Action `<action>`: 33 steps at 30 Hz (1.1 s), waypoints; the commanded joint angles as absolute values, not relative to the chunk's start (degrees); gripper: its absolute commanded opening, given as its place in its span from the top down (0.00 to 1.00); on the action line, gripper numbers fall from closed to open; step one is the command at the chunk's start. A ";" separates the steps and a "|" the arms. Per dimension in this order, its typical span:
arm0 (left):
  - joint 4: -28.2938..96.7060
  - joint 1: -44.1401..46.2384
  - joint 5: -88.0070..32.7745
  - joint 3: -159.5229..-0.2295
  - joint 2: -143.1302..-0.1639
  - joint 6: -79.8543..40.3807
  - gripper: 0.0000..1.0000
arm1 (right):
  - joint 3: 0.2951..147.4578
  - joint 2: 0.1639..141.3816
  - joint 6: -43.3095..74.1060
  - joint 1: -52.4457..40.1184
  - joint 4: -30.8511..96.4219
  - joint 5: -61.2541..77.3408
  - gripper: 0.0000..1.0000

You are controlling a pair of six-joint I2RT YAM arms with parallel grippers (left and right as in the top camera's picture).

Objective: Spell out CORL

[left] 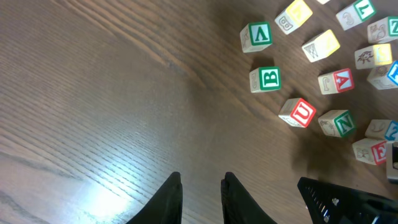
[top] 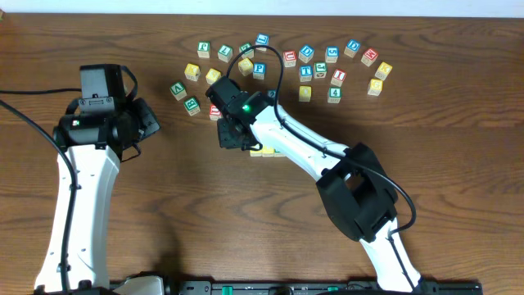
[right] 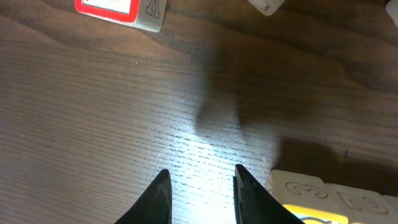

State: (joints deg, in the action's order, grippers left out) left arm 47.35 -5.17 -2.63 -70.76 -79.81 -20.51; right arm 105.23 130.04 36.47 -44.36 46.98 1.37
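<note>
Two pale cubes with yellow tops (top: 262,151) lie side by side at the table's middle, partly under my right arm. In the right wrist view the yellow-topped cubes (right: 311,199) sit just right of my right gripper (right: 200,174). Its jaws stand a little apart over bare wood with nothing between them. From overhead the right gripper (top: 232,135) hangs left of that pair. My left gripper (top: 151,123) rests at the left, partly open and empty; the left gripper (left: 201,180) points at bare wood. The letter cubes (top: 304,70) are scattered at the back, and the R and L are too small to pick out.
A red-faced cube (top: 214,112) lies just beyond the right gripper and shows as the red-faced cube (right: 115,9) at the top of its view. Green V (left: 256,36), green B (left: 265,79) and red U (left: 298,112) cubes lie ahead of the left gripper.
</note>
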 commanded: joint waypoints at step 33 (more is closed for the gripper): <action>47.55 -5.45 -1.93 -71.68 -81.34 -19.55 0.78 | 106.00 131.39 40.29 -45.04 51.46 -2.26 0.73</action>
